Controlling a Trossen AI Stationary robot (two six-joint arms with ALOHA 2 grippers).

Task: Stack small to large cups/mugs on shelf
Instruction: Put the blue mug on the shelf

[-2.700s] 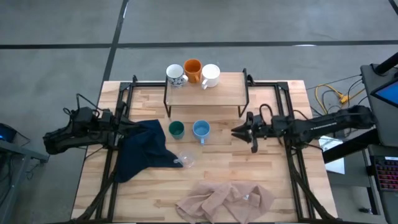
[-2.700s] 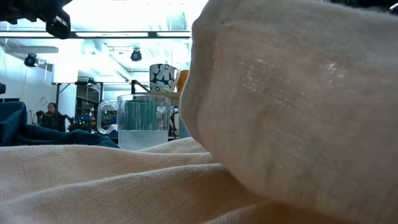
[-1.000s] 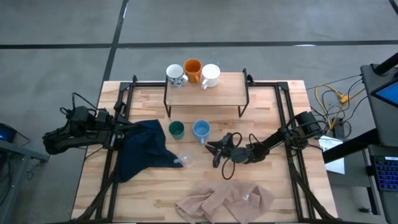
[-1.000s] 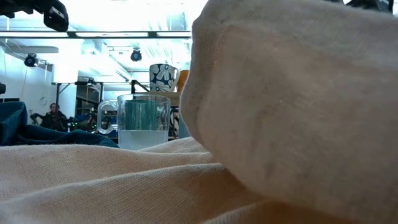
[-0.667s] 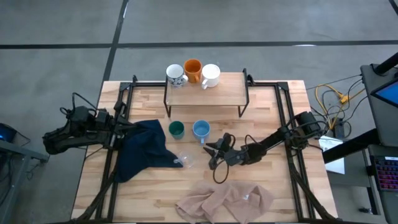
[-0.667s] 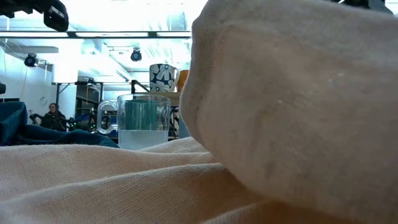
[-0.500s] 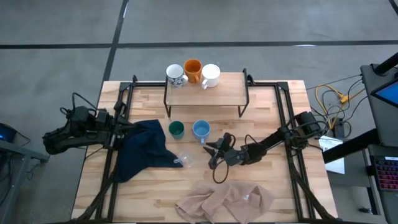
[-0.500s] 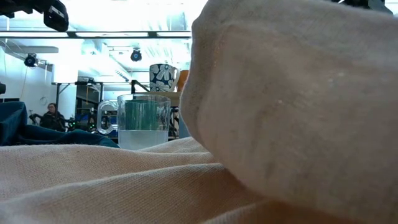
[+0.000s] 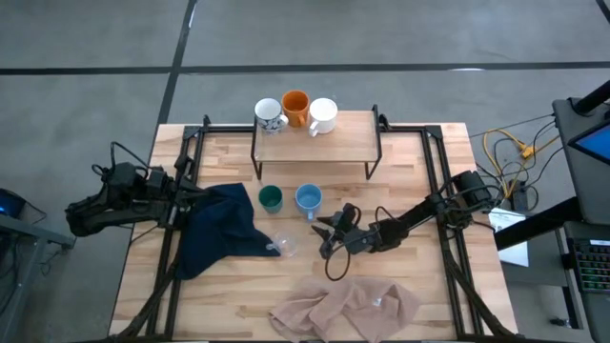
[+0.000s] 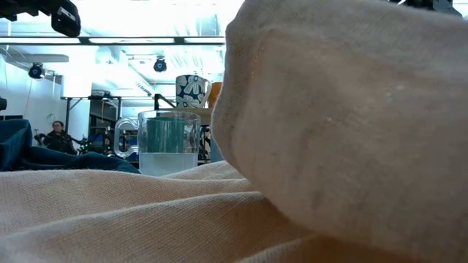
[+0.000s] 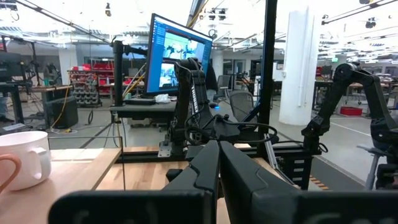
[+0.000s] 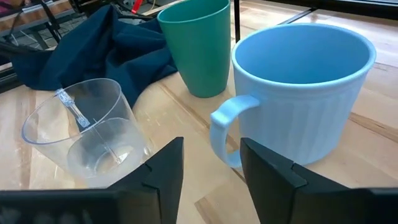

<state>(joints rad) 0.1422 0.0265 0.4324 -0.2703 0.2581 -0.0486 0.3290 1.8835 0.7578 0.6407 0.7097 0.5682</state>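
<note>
The light blue mug (image 12: 305,93) is seen upright beside the green mug (image 12: 196,46), its handle turned toward the right gripper (image 12: 210,167) (fingers parted, empty, just short).

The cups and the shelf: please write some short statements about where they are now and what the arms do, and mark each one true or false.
1. Three mugs stand on the shelf: patterned mug, orange mug, white mug. True.
2. The light blue mug is on the shelf. False: it stands on the table in front of it, beside the green cup.
3. The right gripper is open near the light blue mug's handle. True.
4. The glass cup is held by the left gripper. False: it lies free on the table.
</note>
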